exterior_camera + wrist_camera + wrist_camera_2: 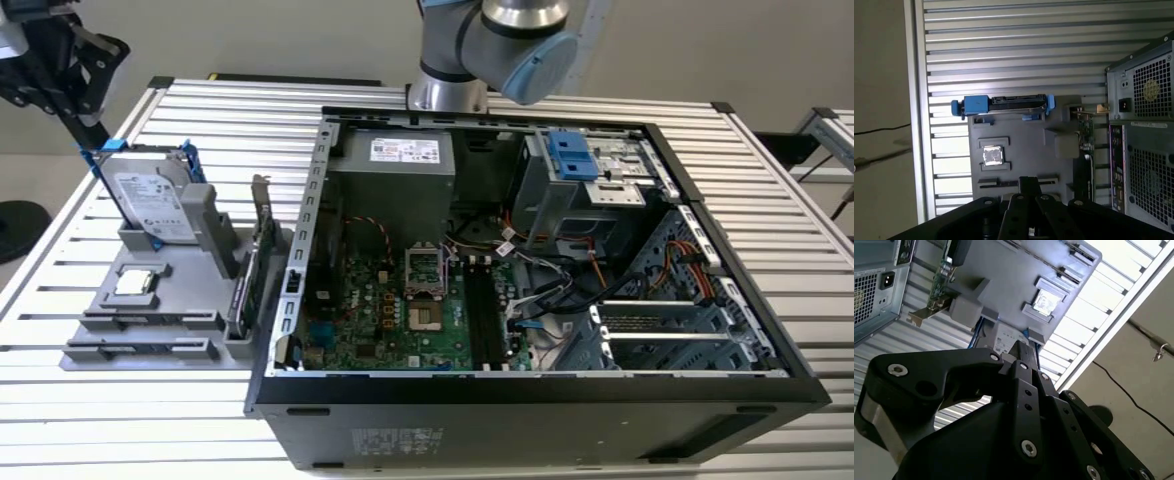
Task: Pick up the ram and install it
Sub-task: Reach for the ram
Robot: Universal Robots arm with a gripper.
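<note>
The work is at its very start, by my reading. The ram (1089,175) is not yet lifted. I take it to be the thin dark strip that sits in one of the two long slots of the grey holder (1024,145). It sits at the holder's front, crosswise to the upright green card (1083,137). It shows edge-on, so its chips and contacts cannot be made out, and I name it with some reserve.

Inside the case, the long black memory slots (483,315) beside the bare processor socket (420,272) look unfilled. Picking up, carrying and seating are therefore all undone.

The pincer (1027,182) hangs above the holder, outside the case and clear of everything the holder carries. Its fingertips look pressed together into one narrow bar, with nothing between them.

The holder lies on the slatted tabletop (227,110), just beside the case's side wall. Besides the ram, it carries a square processor chip (993,156) and a hard drive (1004,102) with blue rails.

The ram looks slim, flat and stiff. Its upper edge appears to stand free of the holder, and I judge that edge to be the part a grip could reach.
</note>
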